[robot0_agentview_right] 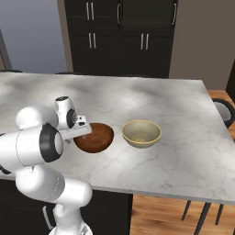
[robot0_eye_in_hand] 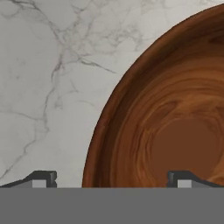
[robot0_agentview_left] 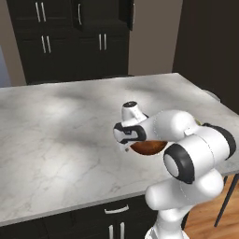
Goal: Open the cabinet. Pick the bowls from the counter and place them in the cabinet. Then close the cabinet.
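The reddish-brown bowl [robot0_agentview_right: 94, 137] [robot0_agentview_left: 149, 148] sits on the marble counter [robot0_agentview_right: 183, 151] near its front edge. The cream bowl [robot0_agentview_right: 141, 133] stands just to its right, apart from it. My gripper [robot0_eye_in_hand: 113, 179] [robot0_agentview_right: 84, 136] points down at the brown bowl [robot0_eye_in_hand: 175, 109], open. One fingertip is over the counter outside the bowl's left rim and the other is over its inside. Nothing is held. The black cabinet [robot0_agentview_right: 147, 18] [robot0_agentview_left: 56, 18] stands behind the counter, and its upper right door looks swung outward.
The counter [robot0_agentview_left: 56, 140] stretches wide and bare to the left and back. A dark chair [robot0_agentview_right: 226, 112] stands at the counter's right end. Drawers with white handles [robot0_agentview_left: 116, 210] lie below the front edge.
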